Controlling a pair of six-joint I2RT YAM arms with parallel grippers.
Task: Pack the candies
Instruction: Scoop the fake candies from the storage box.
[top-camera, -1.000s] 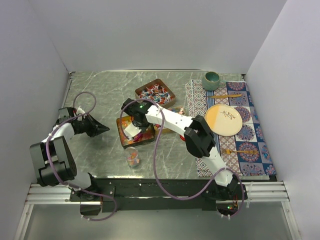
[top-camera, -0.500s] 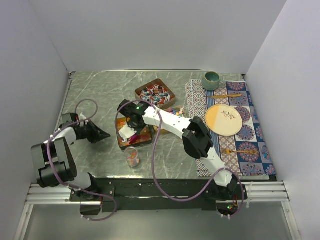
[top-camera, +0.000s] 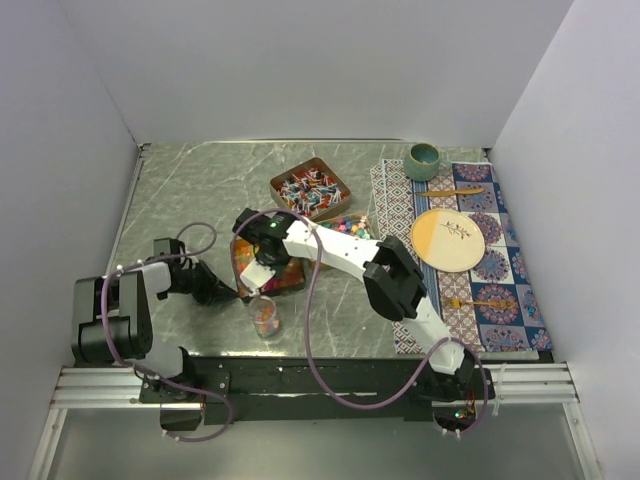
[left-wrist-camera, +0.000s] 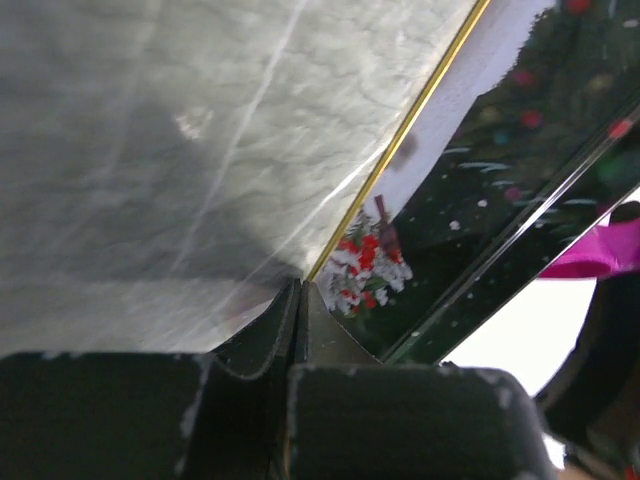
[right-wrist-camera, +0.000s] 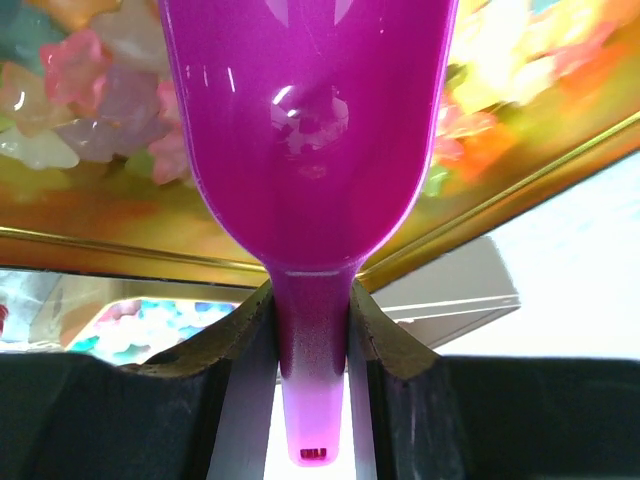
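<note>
The candies lie in three trays: jelly bits in the gold-rimmed tray (top-camera: 285, 278), wrapped pieces in the brown tray (top-camera: 311, 188), and pastel balls in a tray (top-camera: 347, 226) half hidden by the right arm. A few more candies sit in a clear cup (top-camera: 265, 315). My right gripper (top-camera: 258, 274) (right-wrist-camera: 310, 292) hangs over the jelly tray, shut on the handle of a purple scoop (right-wrist-camera: 310, 130), whose bowl is just above the jelly bits (right-wrist-camera: 85, 95). My left gripper (top-camera: 227, 294) (left-wrist-camera: 300, 287) is shut and empty, its tips against the tray's gold rim (left-wrist-camera: 400, 135).
A patterned mat (top-camera: 395, 200) covers the right side of the table. It carries a green mug (top-camera: 424, 158), a yellow-and-cream plate (top-camera: 455, 239), a gold knife (top-camera: 455, 191) and a fork (top-camera: 478, 302). White walls close in on three sides.
The left arm has swung nearer and to the right, bringing its shut gripper to the jelly tray's left edge. The right gripper and scoop have shifted slightly left and nearer over the tray.
</note>
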